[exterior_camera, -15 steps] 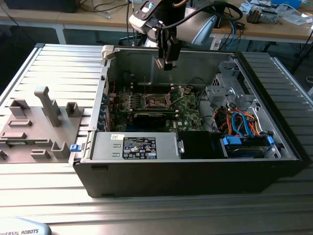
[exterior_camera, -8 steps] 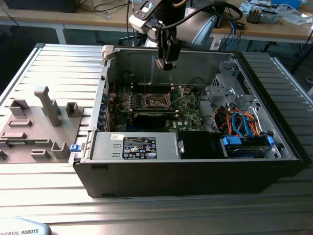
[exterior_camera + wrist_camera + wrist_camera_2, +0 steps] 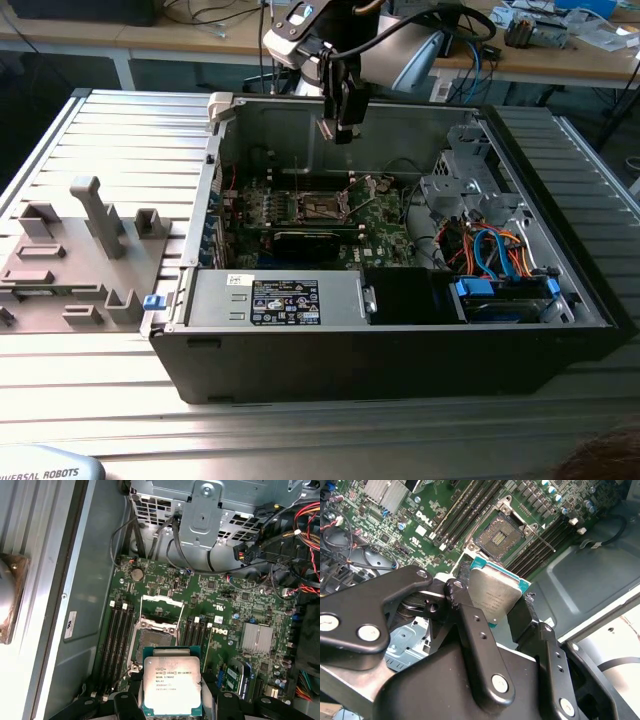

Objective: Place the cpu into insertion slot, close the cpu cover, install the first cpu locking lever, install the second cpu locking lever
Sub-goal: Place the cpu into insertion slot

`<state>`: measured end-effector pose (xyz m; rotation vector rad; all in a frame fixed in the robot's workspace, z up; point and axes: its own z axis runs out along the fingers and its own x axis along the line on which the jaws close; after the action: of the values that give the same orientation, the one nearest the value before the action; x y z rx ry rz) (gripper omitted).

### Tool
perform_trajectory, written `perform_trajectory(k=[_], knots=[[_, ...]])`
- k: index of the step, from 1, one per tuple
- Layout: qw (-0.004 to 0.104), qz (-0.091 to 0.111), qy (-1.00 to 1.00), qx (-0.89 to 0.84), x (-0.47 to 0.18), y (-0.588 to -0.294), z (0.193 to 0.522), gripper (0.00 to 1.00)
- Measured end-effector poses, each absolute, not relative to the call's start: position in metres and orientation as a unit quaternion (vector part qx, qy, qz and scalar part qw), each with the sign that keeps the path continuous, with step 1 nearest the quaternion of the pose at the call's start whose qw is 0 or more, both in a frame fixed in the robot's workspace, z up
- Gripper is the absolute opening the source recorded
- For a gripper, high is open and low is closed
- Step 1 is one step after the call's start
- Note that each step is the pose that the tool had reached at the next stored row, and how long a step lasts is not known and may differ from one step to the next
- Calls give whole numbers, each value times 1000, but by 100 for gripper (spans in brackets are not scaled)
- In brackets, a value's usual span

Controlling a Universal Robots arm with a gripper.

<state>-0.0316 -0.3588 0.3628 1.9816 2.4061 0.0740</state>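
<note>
The arm reaches in from the far side of the counter [image 3: 90, 400]. Its wrist is turned straight down over the open computer case [image 3: 400, 350]. The tool [image 3: 343, 130] hangs above the case's interior, well clear of the green motherboard [image 3: 220, 595].

The tool holds the cpu [image 3: 171, 686] with its jaws part open. In the second wrist view its black fingers [image 3: 472, 630] press against two opposite edges of the chip, and the silver top faces the camera. The cpu is therefore up in the air, apart from the board.

In the first wrist view, the insertion slot [image 3: 152, 639] lies bare and dark between the rows of long memory slots. The cpu cover [image 3: 160, 598] stands flipped up just beside it, leaving the socket open.

A grey fixture [image 3: 70, 260] with upright blocks sits on the counter towards the exterior view's left of the case.
</note>
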Motion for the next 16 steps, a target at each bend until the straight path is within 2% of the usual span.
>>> perform_trajectory(k=[16], knots=[[12,24,769,639,-32,-359,363,54]])
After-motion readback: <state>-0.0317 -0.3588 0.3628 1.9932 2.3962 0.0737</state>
